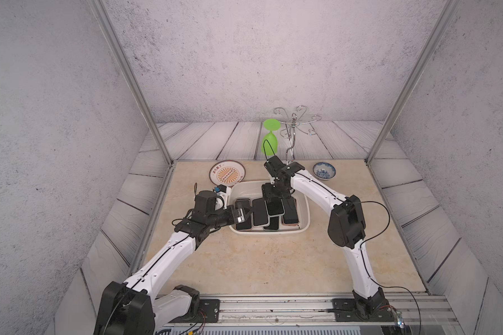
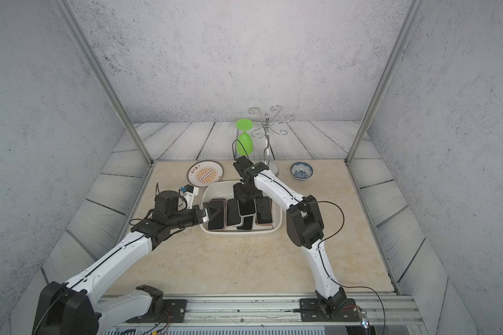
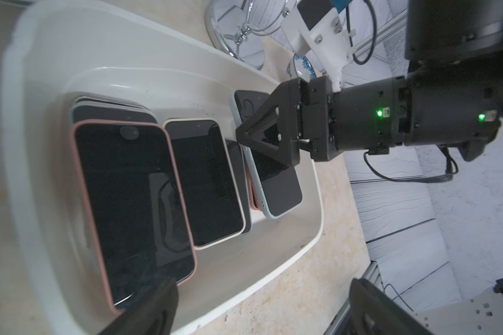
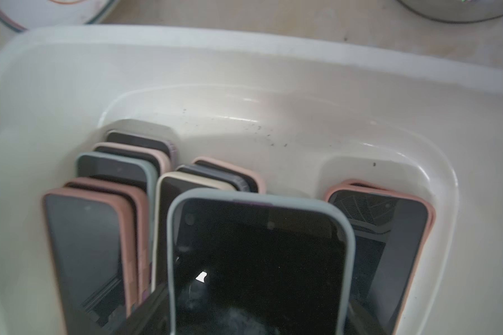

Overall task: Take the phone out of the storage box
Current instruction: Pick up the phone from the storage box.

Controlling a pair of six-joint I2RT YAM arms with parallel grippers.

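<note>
Nearest the camera head, an aluminium rail [image 1: 273, 307] carries the bases of both arms along the front edge of the marble-patterned table [image 1: 259, 266]. At mid-table stands the storage box [image 1: 249, 187], a shallow white tub. Its floor is covered with dark-screened phones [image 2: 217, 217] lying face up in overlapping stacks. Among them are a pink-cased phone [image 3: 134, 203] at the robot's left end and a cream-cased phone [image 3: 204, 182] just beside it.

The left gripper [image 1: 243, 215] reaches in over the box's left rim, above the pink-cased stack, with its jaws spread wide and nothing between them. The blue-grey-cased phone [image 4: 259, 261] is held up above the middle of the pile, inside the box. The right gripper [image 1: 274, 200] stands over it pointing down, one finger at each long edge. The fingers press the case.

Beyond the box, an orange-patterned plate [image 1: 226, 173] lies just beside its far left corner, and a blue-patterned bowl [image 1: 324, 170] stands apart to the far right. Farthest back, a chrome hook stand [image 1: 295, 121] rises before the grey wall [image 1: 244, 58], with an inverted green goblet [image 1: 270, 143] just beside it.
</note>
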